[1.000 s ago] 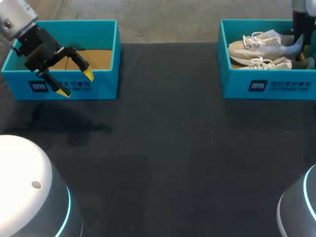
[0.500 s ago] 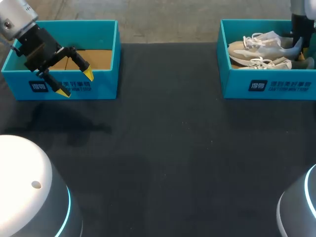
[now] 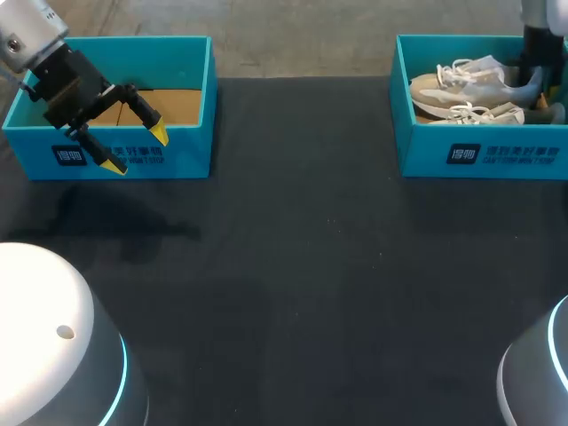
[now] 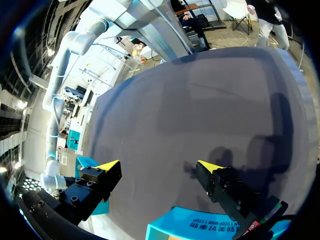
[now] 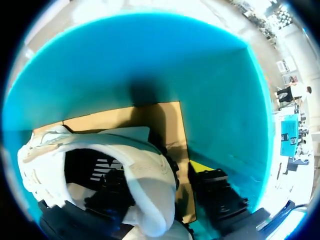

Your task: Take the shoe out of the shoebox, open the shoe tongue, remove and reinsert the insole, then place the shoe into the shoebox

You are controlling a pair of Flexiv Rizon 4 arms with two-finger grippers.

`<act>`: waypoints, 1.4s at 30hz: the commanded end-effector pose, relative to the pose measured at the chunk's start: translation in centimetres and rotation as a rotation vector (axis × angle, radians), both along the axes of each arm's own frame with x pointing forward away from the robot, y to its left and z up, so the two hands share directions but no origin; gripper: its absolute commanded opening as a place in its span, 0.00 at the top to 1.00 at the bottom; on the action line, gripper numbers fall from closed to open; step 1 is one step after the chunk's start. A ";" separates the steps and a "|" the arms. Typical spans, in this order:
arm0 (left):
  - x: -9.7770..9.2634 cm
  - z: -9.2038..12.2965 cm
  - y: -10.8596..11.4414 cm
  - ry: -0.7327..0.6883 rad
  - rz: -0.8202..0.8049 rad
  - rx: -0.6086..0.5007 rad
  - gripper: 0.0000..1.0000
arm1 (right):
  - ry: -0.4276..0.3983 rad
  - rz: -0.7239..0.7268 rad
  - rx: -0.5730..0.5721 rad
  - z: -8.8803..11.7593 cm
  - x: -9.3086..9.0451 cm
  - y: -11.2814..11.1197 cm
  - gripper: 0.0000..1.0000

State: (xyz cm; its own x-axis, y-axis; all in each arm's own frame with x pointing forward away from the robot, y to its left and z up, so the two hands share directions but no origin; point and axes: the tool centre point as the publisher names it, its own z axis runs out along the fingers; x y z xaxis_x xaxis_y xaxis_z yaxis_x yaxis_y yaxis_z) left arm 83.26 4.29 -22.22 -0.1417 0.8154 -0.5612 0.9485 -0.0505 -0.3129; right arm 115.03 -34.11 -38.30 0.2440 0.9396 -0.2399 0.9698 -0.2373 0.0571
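A dark tabletop [image 3: 311, 266] seen from above. At its near edge sit two rounded white robot bases, one at the near left corner [image 3: 53, 337] and one at the near right corner [image 3: 541, 373].

Farther back, at the far left corner, stands a teal left shoebox [image 3: 191, 151], open at the top, with a bare brown cardboard floor [image 3: 177, 102]. The left gripper [image 3: 137, 149] hangs above this box's near wall, tilted, its two yellow-tipped fingers spread wide apart and holding nothing. In the left wrist view the left gripper [image 4: 159, 165] shows only dark tabletop [image 4: 200, 110] between its fingers and the box's teal rim [image 4: 200, 227] just under it.

At the far right corner stands a matching right shoebox [image 3: 479, 155] holding two pale shoes side by side: a near shoe [image 3: 470, 113] and a far shoe [image 3: 470, 80]. The right arm [image 3: 537, 35] reaches down into this box at the shoes' heel end.

In the right wrist view, the right gripper [image 5: 155, 172] straddles the heel of a white shoe [image 5: 145, 170]: one finger inside the shoe's opening, the other outside, with a strip of cardboard lining [image 5: 160, 120] visible between that finger and the heel, so the jaws stand apart.
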 end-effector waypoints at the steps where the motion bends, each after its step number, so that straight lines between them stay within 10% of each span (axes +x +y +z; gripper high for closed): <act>1: -0.1 0.0 0.0 -0.002 0.000 0.003 0.00 | 0.000 -0.007 -0.007 1.1 -0.3 0.4 0.00; 29: -0.1 0.0 0.0 -0.002 0.000 0.003 0.00 | -0.068 -0.053 0.004 15.4 -5.5 6.9 0.00; 42: -0.1 0.0 0.0 -0.002 0.000 0.003 0.00 | -0.066 -0.082 0.047 18.9 -11.4 11.0 0.00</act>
State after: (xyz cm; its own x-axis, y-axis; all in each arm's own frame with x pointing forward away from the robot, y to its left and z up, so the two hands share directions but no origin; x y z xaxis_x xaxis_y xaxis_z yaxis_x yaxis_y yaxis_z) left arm 83.26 4.29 -22.22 -0.1418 0.8154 -0.5612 0.9485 -0.0504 -0.3129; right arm 106.07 -23.56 -20.21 0.3323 0.9257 -0.1805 0.9428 -0.3310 0.0380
